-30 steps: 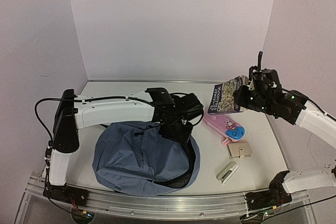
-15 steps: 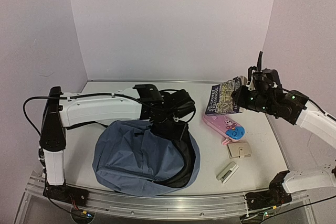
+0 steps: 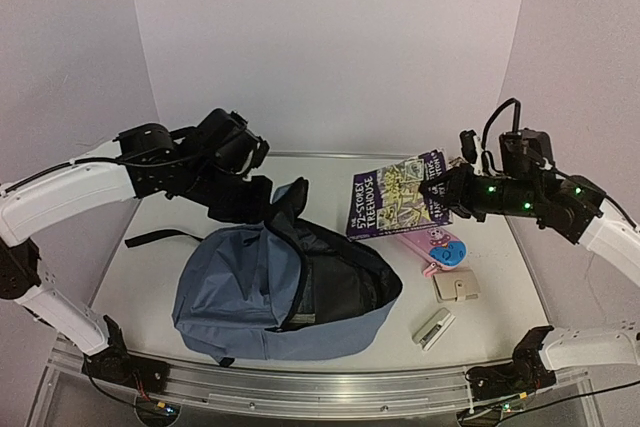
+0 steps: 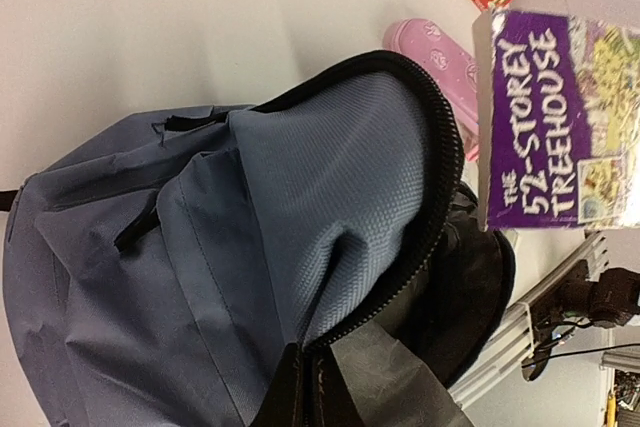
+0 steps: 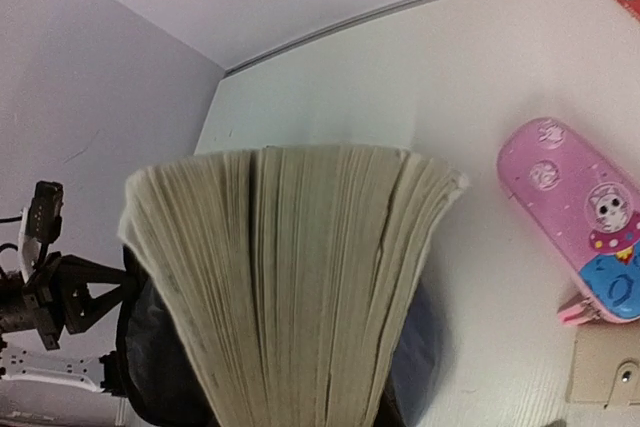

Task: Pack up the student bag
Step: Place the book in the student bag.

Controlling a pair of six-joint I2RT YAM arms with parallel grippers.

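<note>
left gripper [image 4: 303,392] pinches the rim of the student bag [image 3: 240,292], seemingly propping its mouth open; right gripper [image 3: 462,190], clamping the book [image 3: 398,194], should lower it edge-first inside

The student bag [image 3: 240,292] is made of matt woven cloth. A glossy paper cover is seen on the book [image 3: 398,195].
</note>
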